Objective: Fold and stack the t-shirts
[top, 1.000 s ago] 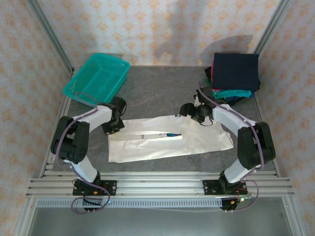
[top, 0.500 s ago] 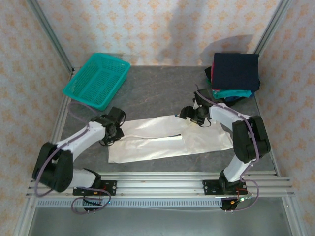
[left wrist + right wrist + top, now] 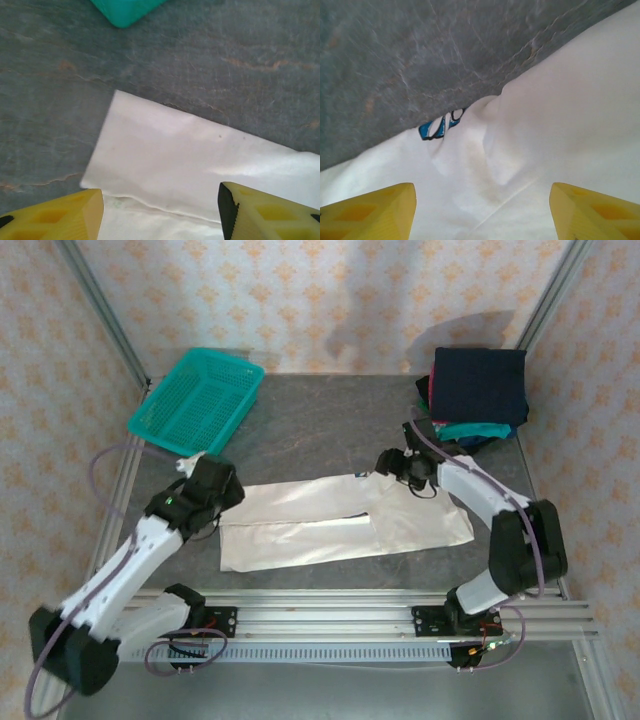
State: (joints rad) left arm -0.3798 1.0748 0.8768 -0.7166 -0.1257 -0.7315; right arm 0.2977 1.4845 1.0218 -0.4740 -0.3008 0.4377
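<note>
- White t-shirt (image 3: 340, 525): lies flat across the middle of the tabletop (image 3: 320, 430) as a long band, its far flap laid over toward the near side. It reaches from just beside the left arm's tip to well past the right arm's tip.
- Left end effector (image 3: 159, 200): a second ago it was closed down at the shirt's left end. Now its yellow fingers (image 3: 75, 212) stand apart with nothing between them, hovering over the left corner of the cloth. The arm has swung its elbow out toward the near left.
- Meaning of that change: the left end of the fold looks released, and the cloth lies where it was laid. This lengthwise fold seems finished on that side.
- Right end effector (image 3: 480, 200): jaws spread and empty, poised above the shirt's far edge in much the same place as a second ago. Below it, a rumple and a small blue print (image 3: 437, 127) peek out at the fold.
- Slit along the shirt's middle: a strip of blue showed there a second ago; from above it is now covered.
- Stack of folded shirts (image 3: 478, 390): sits at the far right corner, navy on top, well apart from the white shirt.
- Teal basket (image 3: 200, 400): sits at the far left.
- Judgement: crosswise folds and the move to the stack remain to be done.
</note>
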